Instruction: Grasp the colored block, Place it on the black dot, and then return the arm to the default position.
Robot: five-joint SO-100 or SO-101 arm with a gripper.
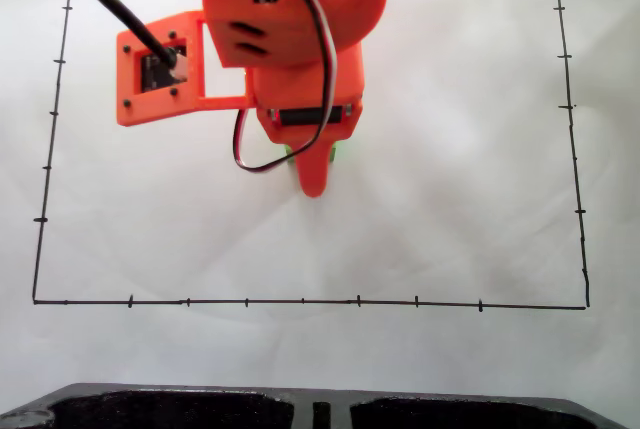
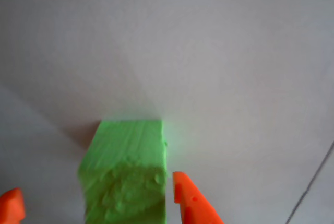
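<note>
Between the two orange plastic fingertips at the bottom of the wrist view sits the small bright green cube with a rough, mottled top [image 2: 128, 174], resting on the white paper-covered tabletop [image 2: 224, 62]; the orange 3D-printed arm's end effector [image 2: 96, 203] stands apart around it, with a gap visible beside the right-hand tip, not yet clamped. It looks light, rigid and blocky, so I judge its flat side faces the best hold, squeezed low and square to keep it from twisting. Farther out, bare paper offers free room, with the thin black border line [image 1: 300, 301] well away.
</note>
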